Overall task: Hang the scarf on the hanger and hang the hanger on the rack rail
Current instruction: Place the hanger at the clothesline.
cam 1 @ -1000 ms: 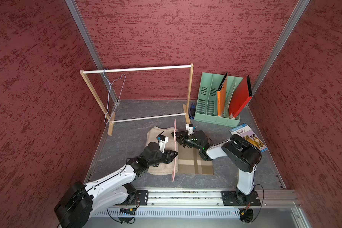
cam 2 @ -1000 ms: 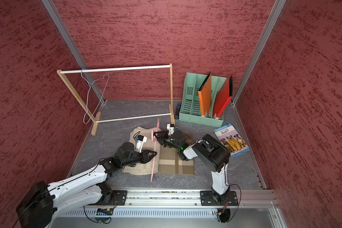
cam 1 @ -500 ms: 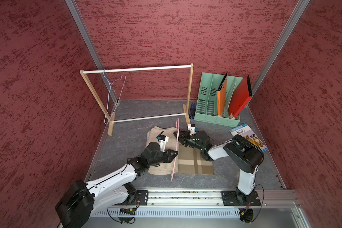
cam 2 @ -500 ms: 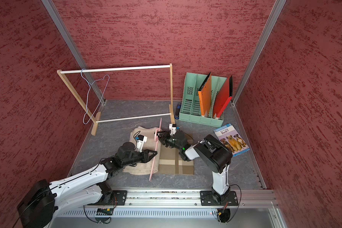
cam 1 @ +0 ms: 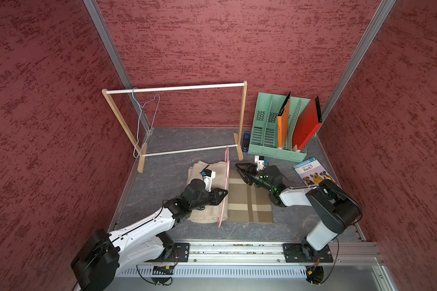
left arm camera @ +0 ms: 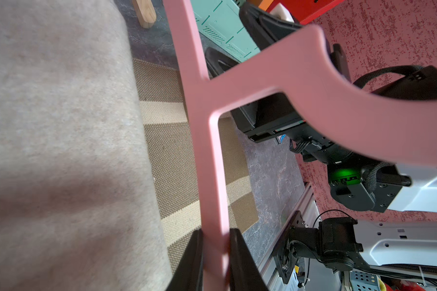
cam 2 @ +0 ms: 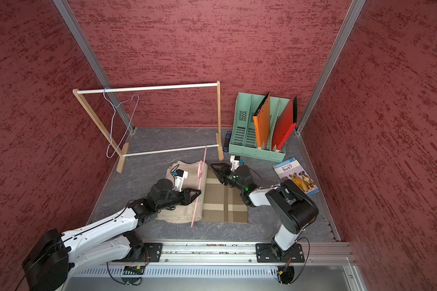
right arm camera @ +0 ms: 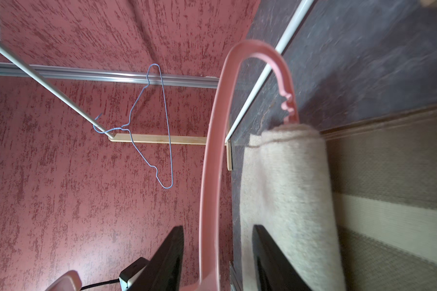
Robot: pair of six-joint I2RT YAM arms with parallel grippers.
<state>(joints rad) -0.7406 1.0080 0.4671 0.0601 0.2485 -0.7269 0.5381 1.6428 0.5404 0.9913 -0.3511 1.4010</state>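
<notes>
A pink hanger [cam 1: 226,181] stands on edge over the table, with my left gripper [cam 1: 224,193] shut on its lower bar [left arm camera: 213,201]. The beige folded scarf [cam 1: 218,168] lies flat under the hanger and the left arm. In the right wrist view the scarf [right arm camera: 288,189] sits just past the hanger's notched end. My right gripper [cam 1: 238,168] is open a little to the right of the hanger's hook. There the hanger [right arm camera: 210,176] stands just beyond the tips of its two fingers and touches neither.
A brown checked placemat [cam 1: 247,201] lies beside the scarf. A wooden rack [cam 1: 174,88] at the back carries a blue wire hanger [cam 1: 146,118]. A green file holder [cam 1: 268,126], a book [cam 1: 310,173] and a small blue object [cam 1: 245,139] are at the right.
My right gripper has opened, let go of the hanger and drawn back slightly to the right. The left gripper keeps its hold, and the hanger has shifted a little towards the rack.
</notes>
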